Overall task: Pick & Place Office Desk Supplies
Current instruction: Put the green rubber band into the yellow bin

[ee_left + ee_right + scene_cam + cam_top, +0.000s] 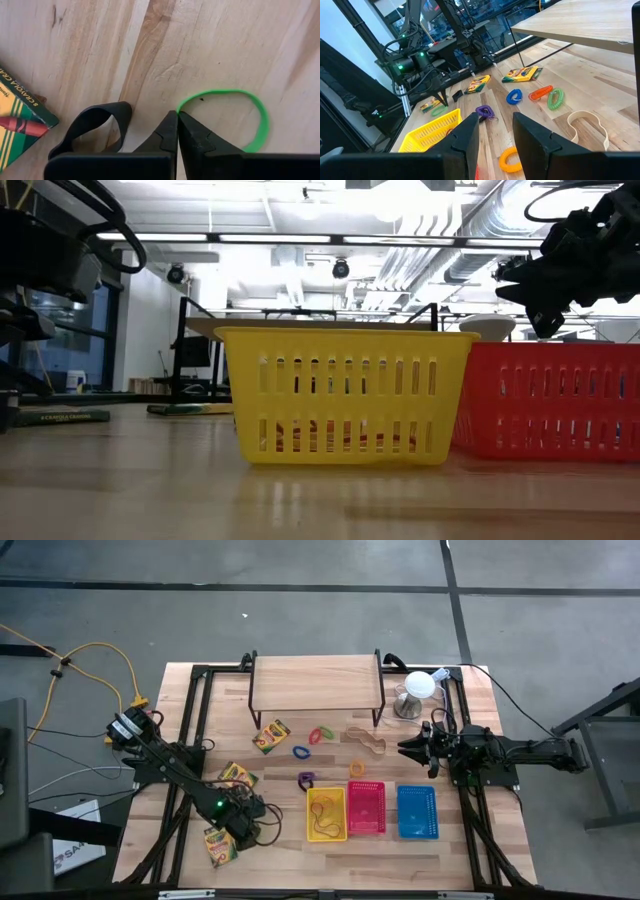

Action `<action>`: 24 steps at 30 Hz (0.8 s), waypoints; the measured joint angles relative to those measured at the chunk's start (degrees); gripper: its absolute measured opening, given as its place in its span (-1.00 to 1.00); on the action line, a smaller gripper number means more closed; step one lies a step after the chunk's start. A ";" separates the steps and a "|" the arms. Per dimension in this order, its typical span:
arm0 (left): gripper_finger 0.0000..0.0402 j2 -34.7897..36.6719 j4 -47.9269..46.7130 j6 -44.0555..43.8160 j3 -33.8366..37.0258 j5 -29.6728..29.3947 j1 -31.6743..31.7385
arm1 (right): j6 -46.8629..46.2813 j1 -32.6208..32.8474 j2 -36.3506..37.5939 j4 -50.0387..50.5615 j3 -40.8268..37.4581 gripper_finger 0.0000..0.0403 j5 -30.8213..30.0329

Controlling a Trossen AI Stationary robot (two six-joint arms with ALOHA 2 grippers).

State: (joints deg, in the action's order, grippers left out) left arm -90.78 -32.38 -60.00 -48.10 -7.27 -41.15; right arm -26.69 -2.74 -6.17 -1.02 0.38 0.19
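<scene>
The left gripper (177, 131) sits low on the bench (210, 45), fingers pressed together at the near edge of a green rubber band (252, 107), apparently pinching it. Lift slowly, then carry it to the yellow basket (326, 814). The right gripper (495, 131) waits open.

table (225, 45): pale wood, smooth, grainy
yellow basket (345, 395): slotted glossy plastic
green rubber band (257, 112): matt rubber
crayon box (15, 125): printed card

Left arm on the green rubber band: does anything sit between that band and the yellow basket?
Nothing visible does. The left pincer is shut on the green rubber band on the bare table. The wood between it and the yellow basket looks bare; a black loop lies beside the band.
</scene>
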 joint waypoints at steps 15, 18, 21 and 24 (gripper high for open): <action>-1.00 11.29 0.07 4.29 0.00 -4.64 0.05 | 0.00 -0.01 0.00 -0.01 -0.02 -0.47 0.00; -1.00 12.98 -0.01 5.09 0.00 -4.96 0.22 | 0.01 0.00 0.00 -0.02 0.00 -0.47 0.00; -1.00 14.48 -0.07 5.13 0.00 -5.75 0.22 | 0.00 -0.01 0.00 -0.01 0.00 -0.47 0.00; -1.00 15.58 -0.11 5.11 0.00 -6.46 0.22 | 0.01 -0.01 0.00 -0.01 0.00 -0.47 0.00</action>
State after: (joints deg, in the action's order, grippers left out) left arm -75.20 -32.49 -54.89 -48.10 -13.74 -40.93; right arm -26.68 -2.76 -6.17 -1.03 0.38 0.19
